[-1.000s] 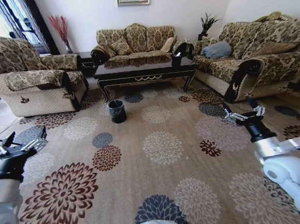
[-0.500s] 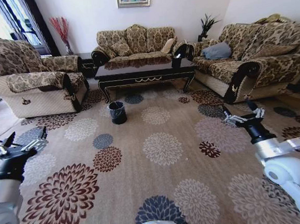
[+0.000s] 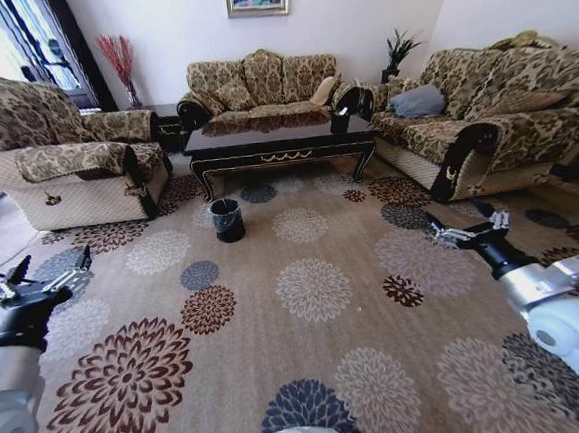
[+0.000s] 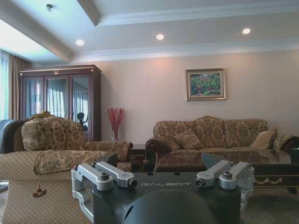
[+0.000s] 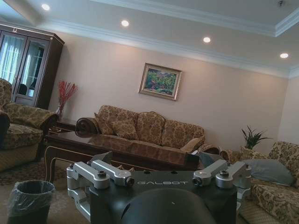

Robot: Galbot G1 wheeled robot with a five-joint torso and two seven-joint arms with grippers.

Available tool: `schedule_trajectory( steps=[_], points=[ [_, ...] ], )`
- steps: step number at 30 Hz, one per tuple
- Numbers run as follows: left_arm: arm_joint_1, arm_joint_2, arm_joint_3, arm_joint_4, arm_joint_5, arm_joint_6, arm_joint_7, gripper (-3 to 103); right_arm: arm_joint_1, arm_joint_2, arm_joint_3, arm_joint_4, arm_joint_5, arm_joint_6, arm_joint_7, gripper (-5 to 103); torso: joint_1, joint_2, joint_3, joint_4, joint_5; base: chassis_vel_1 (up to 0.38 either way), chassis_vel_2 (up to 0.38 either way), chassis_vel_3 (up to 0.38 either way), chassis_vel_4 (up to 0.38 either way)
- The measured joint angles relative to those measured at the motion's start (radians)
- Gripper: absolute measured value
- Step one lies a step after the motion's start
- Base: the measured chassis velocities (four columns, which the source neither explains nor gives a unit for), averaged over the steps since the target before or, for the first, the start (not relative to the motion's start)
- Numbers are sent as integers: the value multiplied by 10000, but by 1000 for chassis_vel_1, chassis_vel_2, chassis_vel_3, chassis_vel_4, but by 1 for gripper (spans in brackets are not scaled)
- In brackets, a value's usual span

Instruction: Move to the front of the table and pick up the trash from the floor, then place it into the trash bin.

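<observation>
The table [image 3: 278,137] and trash bin [image 3: 226,218] appear slightly nearer.

The long low table [image 3: 279,142] is dark wood polished to a mirror gloss, with gold scroll trim on its apron. The small round black trash bin [image 3: 227,219] looks like smooth plastic, lined with a thin translucent crinkled bag. The patterned floral carpet [image 3: 315,285] is matt, short-piled cloth. The three-seat sofa [image 3: 259,81] wears woven damask cloth with glossy dark wooden arm ends. The left gripper [image 3: 42,277] and right gripper [image 3: 468,226] have matt silvery metal links on smooth black housings.
</observation>
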State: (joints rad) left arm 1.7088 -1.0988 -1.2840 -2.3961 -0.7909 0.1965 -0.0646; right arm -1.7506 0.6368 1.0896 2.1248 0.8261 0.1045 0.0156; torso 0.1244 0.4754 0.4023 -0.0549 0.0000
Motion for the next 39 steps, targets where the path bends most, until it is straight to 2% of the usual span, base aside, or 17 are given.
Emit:
schedule_trajectory(
  steps=[4,12,15,19,27,30,34,39],
  points=[
    [15,-16,15,-11,1,0,19,100,-30,-55,108,-11,47,-2,-206,100,83,241,162,0,0,0,0,0,0],
    [51,-27,247,137,-104,2,23,100,-57,-61,164,35,81,103,-146,100,202,543,346,0,-1,0,0,0,0],
    [45,20,374,120,-344,53,18,100,-81,-52,120,67,220,349,-327,100,241,651,411,1,-1,0,0,0,0],
    [-120,341,746,5,-1246,377,87,100,-118,-60,5,288,607,491,-495,100,326,844,520,-1,0,0,0,0,0],
    [-454,517,1855,471,-1886,520,794,100,-127,-166,109,309,785,542,-491,100,449,1160,714,0,0,0,0,0,0],
    [-521,448,2129,746,-1764,322,943,100,-149,-167,146,311,802,607,-488,100,500,1279,779,0,-1,0,0,0,0],
    [-515,348,2379,1303,-799,-129,1172,100,-162,-77,90,347,801,677,-490,100,587,1489,901,0,-1,0,0,0,0],
    [-457,287,2424,1559,-334,-336,1224,100,-165,-42,45,373,800,689,-490,100,640,1621,981,0,-1,0,0,0,0]
  ],
)
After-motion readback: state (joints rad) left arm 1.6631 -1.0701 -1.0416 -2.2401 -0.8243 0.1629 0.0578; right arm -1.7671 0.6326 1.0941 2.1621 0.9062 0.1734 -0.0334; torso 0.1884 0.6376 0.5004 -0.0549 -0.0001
